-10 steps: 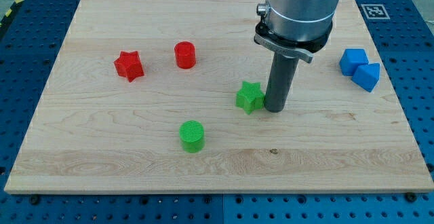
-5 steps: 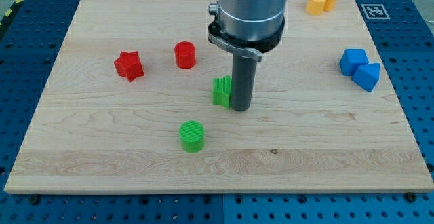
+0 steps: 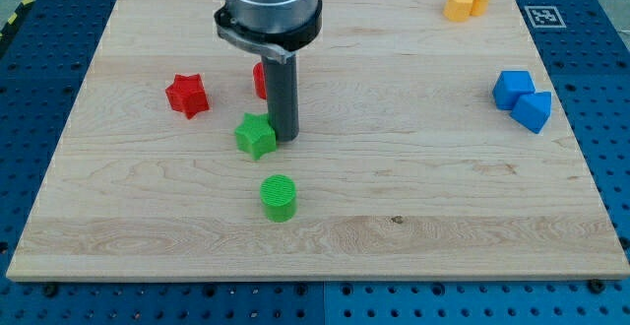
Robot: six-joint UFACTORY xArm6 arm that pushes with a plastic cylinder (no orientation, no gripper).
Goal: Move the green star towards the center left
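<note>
The green star (image 3: pixel 256 136) lies on the wooden board (image 3: pixel 413 197), left of its middle. My tip (image 3: pixel 285 134) touches the star's right side. A green cylinder (image 3: pixel 279 198) stands just below the star. A red star (image 3: pixel 186 96) lies up and to the left of the green star. A red cylinder (image 3: pixel 259 79) is mostly hidden behind my rod.
Two blue blocks (image 3: pixel 523 99) sit together at the view's right edge of the board. Two yellow blocks (image 3: pixel 468 0) sit at the top right. A marker tag (image 3: pixel 544 16) is at the board's top right corner.
My tip has slid to the view's left, pushing the green star leftwards from right of the board's middle to left of it. The other blocks have not moved.
</note>
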